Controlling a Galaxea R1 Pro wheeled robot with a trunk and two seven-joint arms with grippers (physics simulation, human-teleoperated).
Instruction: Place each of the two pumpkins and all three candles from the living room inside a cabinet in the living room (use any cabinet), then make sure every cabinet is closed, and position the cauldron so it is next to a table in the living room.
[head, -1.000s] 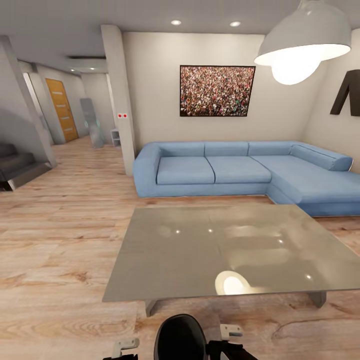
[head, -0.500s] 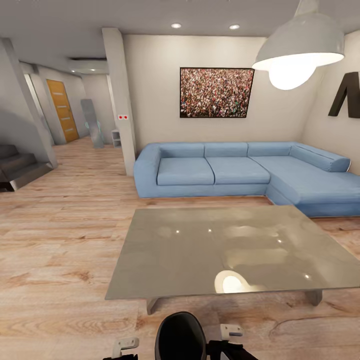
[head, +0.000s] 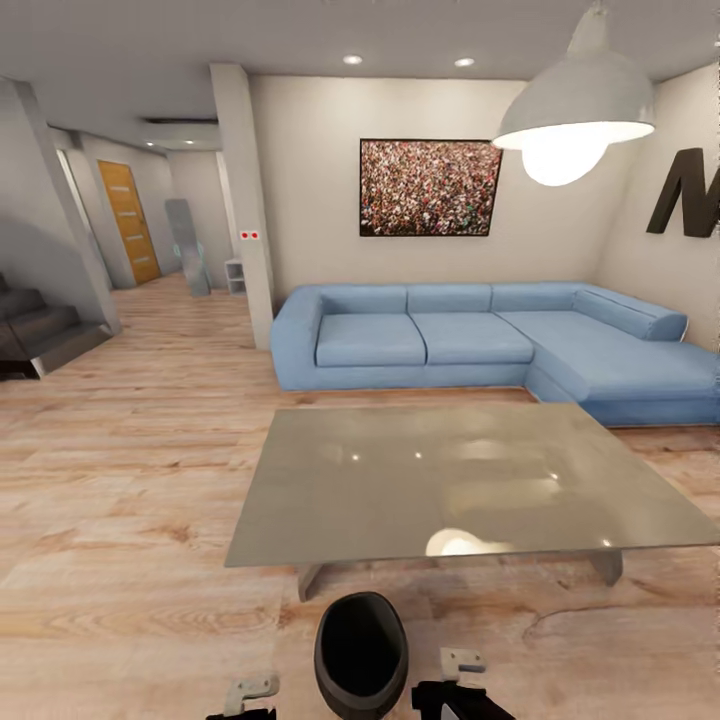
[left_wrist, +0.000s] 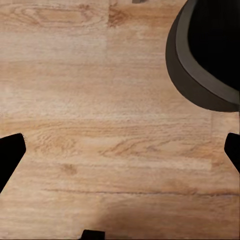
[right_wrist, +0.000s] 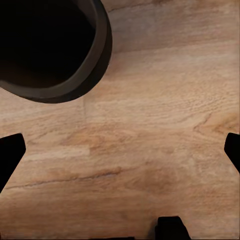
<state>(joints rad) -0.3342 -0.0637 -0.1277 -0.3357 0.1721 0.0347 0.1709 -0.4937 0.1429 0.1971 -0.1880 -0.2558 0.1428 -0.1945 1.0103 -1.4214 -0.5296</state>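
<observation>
your cauldron sits on the wood floor just short of the grey table, between both arms. left gripper and right gripper hang spread and empty; rolling forward could knock it over.

1. We see the cauldron cut by the left wrist view's edge.
2. The sofa runs off the head view's right edge.
3. Both end effectors' fingertips are cropped.
</observation>
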